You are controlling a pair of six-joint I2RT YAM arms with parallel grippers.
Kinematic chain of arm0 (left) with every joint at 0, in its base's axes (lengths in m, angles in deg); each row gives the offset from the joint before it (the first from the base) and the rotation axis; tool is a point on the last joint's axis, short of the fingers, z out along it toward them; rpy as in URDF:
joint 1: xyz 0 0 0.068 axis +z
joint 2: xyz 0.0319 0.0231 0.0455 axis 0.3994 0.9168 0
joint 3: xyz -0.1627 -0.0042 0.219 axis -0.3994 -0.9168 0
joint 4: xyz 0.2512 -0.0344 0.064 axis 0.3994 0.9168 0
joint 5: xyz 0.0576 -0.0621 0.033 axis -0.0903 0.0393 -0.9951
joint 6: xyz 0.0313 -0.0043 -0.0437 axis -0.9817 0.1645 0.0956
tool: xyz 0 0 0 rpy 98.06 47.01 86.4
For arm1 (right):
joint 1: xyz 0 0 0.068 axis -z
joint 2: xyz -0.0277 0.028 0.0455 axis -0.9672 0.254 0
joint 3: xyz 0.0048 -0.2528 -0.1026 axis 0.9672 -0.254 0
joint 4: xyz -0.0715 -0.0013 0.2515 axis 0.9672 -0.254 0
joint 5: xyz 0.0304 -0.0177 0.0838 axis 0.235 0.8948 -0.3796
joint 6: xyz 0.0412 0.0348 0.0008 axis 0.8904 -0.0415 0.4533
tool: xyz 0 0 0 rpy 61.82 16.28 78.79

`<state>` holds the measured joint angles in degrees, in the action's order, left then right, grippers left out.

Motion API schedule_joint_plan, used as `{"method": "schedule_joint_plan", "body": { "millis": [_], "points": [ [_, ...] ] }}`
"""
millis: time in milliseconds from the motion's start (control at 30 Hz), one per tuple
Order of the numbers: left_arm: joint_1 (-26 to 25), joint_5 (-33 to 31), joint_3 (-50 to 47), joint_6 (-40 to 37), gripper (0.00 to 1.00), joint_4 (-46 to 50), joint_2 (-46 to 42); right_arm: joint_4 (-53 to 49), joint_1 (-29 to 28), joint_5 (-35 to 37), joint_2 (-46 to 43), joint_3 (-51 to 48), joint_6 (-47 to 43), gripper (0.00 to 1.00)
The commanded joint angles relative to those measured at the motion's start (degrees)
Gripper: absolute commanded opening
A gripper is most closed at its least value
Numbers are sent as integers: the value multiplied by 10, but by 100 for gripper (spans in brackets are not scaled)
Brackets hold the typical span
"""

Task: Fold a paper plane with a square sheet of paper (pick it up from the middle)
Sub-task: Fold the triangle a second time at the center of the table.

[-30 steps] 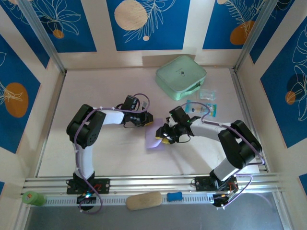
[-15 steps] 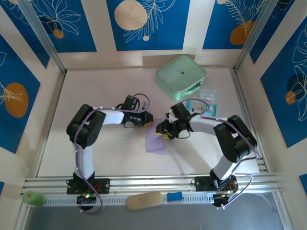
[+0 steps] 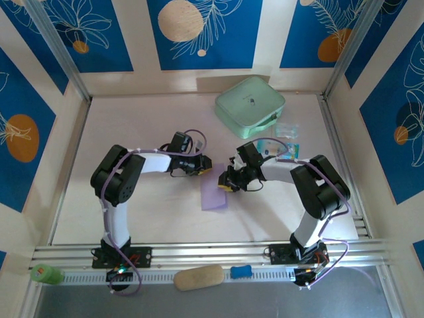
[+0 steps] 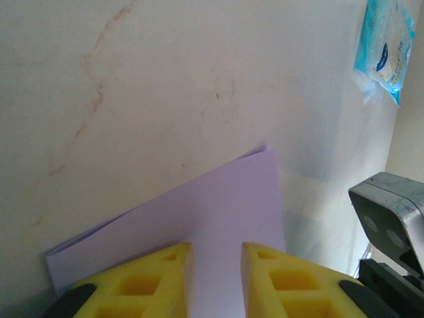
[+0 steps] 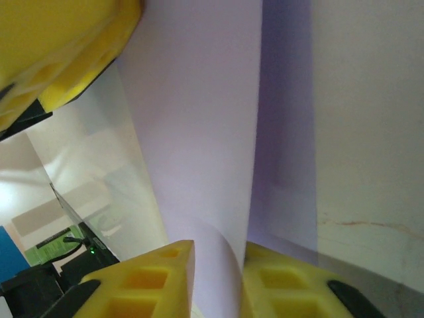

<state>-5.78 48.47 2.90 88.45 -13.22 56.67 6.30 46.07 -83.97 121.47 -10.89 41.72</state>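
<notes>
The square sheet of paper [image 3: 213,194], lavender and folded into a narrow rectangle, lies mid-table between the two arms. My left gripper [image 3: 205,169] hovers at its upper left corner. In the left wrist view the yellow fingers [image 4: 165,271] stand a little apart over the flat paper [image 4: 218,199], with nothing between them. My right gripper [image 3: 227,184] is at the paper's upper right edge. In the right wrist view a curled flap of the paper [image 5: 199,119] rises between the jaws of the right gripper [image 5: 218,245], against one finger [image 5: 278,278]. The left gripper's yellow finger [image 5: 73,46] shows at top left.
A mint-green case [image 3: 250,106] sits at the back right. Small blue packets [image 3: 286,147] lie just behind the right arm, one visible as a blue packet [image 4: 384,46] in the left wrist view. A tan brush [image 3: 199,277] and a blue piece [image 3: 241,271] rest on the front rail.
The right gripper has shifted slightly left and back along the paper's edge and narrowed its jaws on the flap. The paper has settled flatter. The left gripper has barely moved.
</notes>
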Motion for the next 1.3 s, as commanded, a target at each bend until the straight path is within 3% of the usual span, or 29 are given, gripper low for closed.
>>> {"method": "schedule_joint_plan", "body": {
  "millis": [0,167,400,533,700,833,933,1067,1267],
  "points": [
    [-3,12,-16,13,28,-19,-36,-17,1,10,5,1,12,13],
    [-5,19,-36,-2,33,-64,-90,-34,2,43,-7,3,25,5],
    [-21,-21,-74,-82,35,-43,-168,-39,18,65,-33,-9,49,4],
    [-70,-110,-72,-175,34,45,-221,-16,38,42,-39,-24,75,5],
    [-112,-168,-98,-221,36,64,-269,-6,46,9,-28,-19,75,8],
    [-148,-205,-152,-265,39,7,-315,-13,49,4,-29,-17,62,12],
    [-186,-227,-202,-300,38,-69,-336,-21,55,-1,-30,-12,52,10],
    [-242,-263,-220,-359,40,-94,-325,-23,59,-11,-30,-9,47,8],
    [-337,-412,-208,-432,49,-110,-277,-38,59,-12,-28,0,45,7]
  ]
}}
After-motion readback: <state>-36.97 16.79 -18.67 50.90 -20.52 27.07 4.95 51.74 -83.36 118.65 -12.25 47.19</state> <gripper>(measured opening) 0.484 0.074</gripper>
